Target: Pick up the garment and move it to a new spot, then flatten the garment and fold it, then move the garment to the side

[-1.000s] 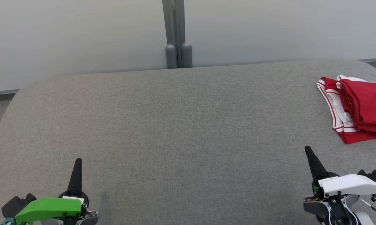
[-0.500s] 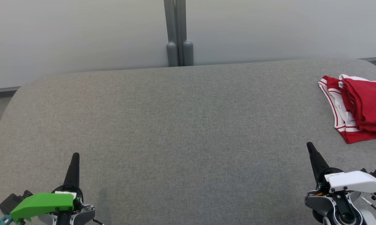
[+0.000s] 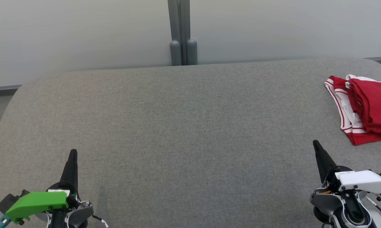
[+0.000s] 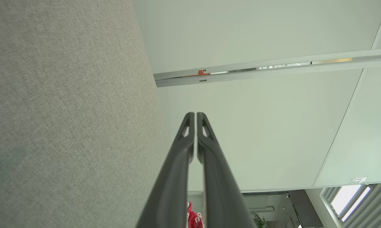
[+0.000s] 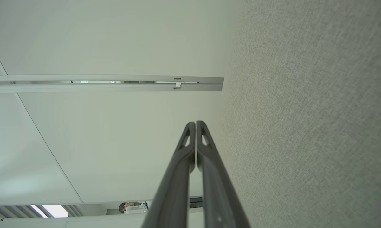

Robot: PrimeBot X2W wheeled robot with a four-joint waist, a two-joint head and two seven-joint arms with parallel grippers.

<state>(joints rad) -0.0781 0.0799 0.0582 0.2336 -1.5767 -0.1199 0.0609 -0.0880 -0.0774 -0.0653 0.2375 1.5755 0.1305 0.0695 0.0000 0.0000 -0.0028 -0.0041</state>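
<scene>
Garment: the garment (image 3: 364, 109) is red with white stripes. It lies in a small pile on the right side of the table (image 3: 190, 126). The edge of the head view cuts part of it off.
Table: it has soft grey cloth on top and round corners at the back.
Left pincer: the left pincer (image 3: 73, 153) is low on the left. It is closed with nothing in it, well apart from the garment.
Right pincer: the right pincer (image 3: 315, 144) is low on the right, closed with nothing in it. It is near the garment but not touching it. Grey table shows between them.
Behind: a pale wall (image 3: 82, 31) stands behind the table, with a grey post (image 3: 183, 31) in the middle.
Left wrist view: the two fingers (image 4: 177, 164) press together. A bit of the red garment peeks out low between them. A bright window (image 4: 345, 199) sits in the bottom corner.
Right wrist view: the fingers (image 5: 177, 177) press together here too. The table is on one side and the wall on the other. The post runs sideways across the wall.
</scene>
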